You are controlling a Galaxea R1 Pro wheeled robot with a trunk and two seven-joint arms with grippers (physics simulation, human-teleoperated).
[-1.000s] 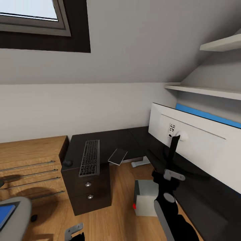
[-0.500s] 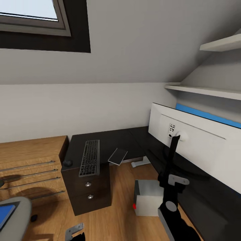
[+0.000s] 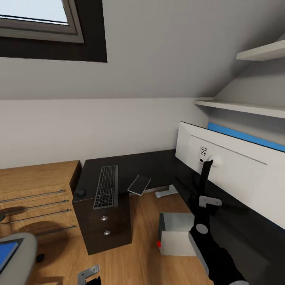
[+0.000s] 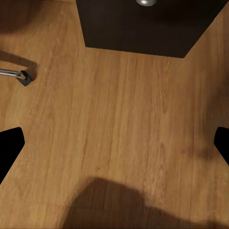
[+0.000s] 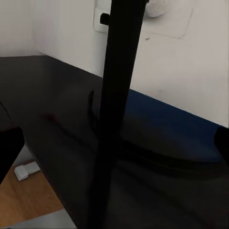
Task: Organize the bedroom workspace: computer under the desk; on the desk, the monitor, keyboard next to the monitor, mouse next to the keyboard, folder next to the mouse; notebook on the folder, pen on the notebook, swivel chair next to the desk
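Monitor [image 3: 233,166] stands on the desk [image 3: 146,162] with its white back toward the head camera, its black stand post [image 5: 117,95] rising from a round foot on the glossy top. The right gripper [image 3: 204,206] hangs just short of that post, fingertips spread wide at either side of the right wrist view and holding nothing; the post lies ahead of the fingers and between their lines. The left gripper [image 4: 114,143] is likewise released, fingers apart over bare wood floor [image 4: 124,119], with the drawer unit [image 3: 105,225] beyond the fingertips.

Keyboard [image 3: 106,186] lies along the short wing of the desk, the mouse [image 3: 80,192] just beside it at the desk's edge, and the notebook [image 3: 139,185] overhangs the inner edge. The computer [image 3: 174,233] sits on the floor below the right arm. The folder [image 3: 7,253] rests on the swivel chair [image 3: 18,253].

Risks, as judged: a push or off-centre grip on the post could tip or turn the screen, since the weight sits high above a small foot; the notebook could drop if the desk is jolted.

Clearance: open floor lies between drawer unit and computer; the wall shelves [image 3: 237,105] and back panel [image 3: 245,136] close in behind the screen.
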